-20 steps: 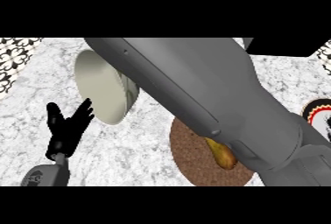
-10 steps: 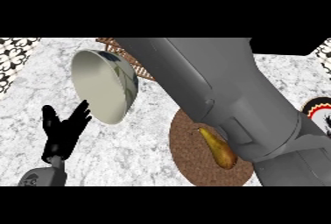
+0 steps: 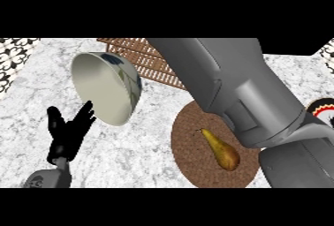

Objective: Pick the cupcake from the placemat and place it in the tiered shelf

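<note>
The left robot hand [image 3: 68, 131] rests at 8 o'clock on the marble worktop [image 3: 130, 154], fingers straight and up, holding nothing. The right forearm [image 3: 241, 97] crosses from 4 o'clock towards 12. The right robot hand is out of view, so its state cannot be told. A tilted bowl [image 3: 104, 88] stands at 10 o'clock, just beside the slatted shelf [image 3: 160, 66] at 12. The round placemat [image 3: 195, 163] at 5 o'clock carries a pear [image 3: 222, 151]. Where the cupcake is cannot be told.
</note>
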{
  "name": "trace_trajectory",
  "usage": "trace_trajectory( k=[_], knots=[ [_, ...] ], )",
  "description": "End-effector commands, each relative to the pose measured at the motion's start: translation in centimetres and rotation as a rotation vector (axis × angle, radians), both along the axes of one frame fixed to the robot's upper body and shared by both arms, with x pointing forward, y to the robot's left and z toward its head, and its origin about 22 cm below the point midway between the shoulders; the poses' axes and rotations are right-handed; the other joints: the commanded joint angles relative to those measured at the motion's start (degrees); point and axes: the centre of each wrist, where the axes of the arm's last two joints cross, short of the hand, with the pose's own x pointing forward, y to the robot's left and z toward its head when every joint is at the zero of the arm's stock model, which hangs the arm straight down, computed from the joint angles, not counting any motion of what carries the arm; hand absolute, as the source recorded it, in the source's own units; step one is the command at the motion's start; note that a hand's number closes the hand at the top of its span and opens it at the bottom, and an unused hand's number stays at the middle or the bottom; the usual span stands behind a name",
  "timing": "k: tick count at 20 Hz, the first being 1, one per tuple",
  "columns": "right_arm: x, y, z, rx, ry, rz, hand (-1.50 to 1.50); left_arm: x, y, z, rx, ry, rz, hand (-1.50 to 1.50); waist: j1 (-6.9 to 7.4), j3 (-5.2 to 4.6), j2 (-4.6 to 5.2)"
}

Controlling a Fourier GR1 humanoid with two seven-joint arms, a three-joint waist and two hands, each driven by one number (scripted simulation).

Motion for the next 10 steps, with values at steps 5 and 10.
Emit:
trace_trajectory(
  k=[5,10],
  knots=[
    [0.9,-0.8,-1.7,0.01,-0.059,0.019,1.5,0.0,0.9,0.3,0.006,-0.006,-0.018,0.0,0.35,-0.01,0.22],
    [1.0,-0.8,-1.1,0.024,-0.047,0.031,1.5,-0.4,0.4,-0.6,-0.006,-0.001,0.008,0.0,0.09,-0.01,0.1]
  ],
)
